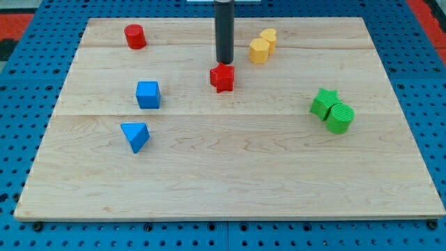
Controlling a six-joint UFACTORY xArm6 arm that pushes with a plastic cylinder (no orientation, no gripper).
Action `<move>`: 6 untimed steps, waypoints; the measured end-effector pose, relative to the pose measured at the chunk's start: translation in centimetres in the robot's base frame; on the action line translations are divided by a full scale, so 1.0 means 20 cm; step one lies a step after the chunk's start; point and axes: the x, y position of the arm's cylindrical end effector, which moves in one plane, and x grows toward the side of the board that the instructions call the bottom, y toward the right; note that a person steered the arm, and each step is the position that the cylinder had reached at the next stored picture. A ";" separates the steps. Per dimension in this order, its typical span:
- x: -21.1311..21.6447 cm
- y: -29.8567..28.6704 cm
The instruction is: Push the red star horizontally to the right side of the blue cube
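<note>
a pale wooden desk [230, 174], its grain running across the view and two faint seams dividing it into planks, lies on a blue pegboard base [21, 139] studded with regular rows of holes; a strip of red shows at the view's top corners, and nothing more of the room can be made out. a straight dark rod [224, 31], smooth and matte, comes down from the view's top centre, and my tip [224, 62] sits just above the red star [221, 77] in the view, at or just short of the star's far edge; whether they touch cannot be told. the arm carries no fingers, so there is no open or closed state to tell. the red star, a small chunky block with blunt points, rests near the middle of the desk, to the view's right of the blue cube [148, 94] and slightly higher in the view, the two well apart. below the cube, toward the view's bottom, lies a blue triangular wedge [135, 136]. a red cylinder [135, 36] stands near the view's top left corner of the desk. two yellow blocks [262, 47], faceted and touching one another, sit just to the view's right of the rod. at the view's right, a green star [323, 102] and a green cylinder [341, 118] with a ribbed top press against each other. all the blocks look like matte plastic.
</note>
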 end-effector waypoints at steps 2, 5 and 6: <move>0.23 0.00; 0.04 0.34; -0.02 0.32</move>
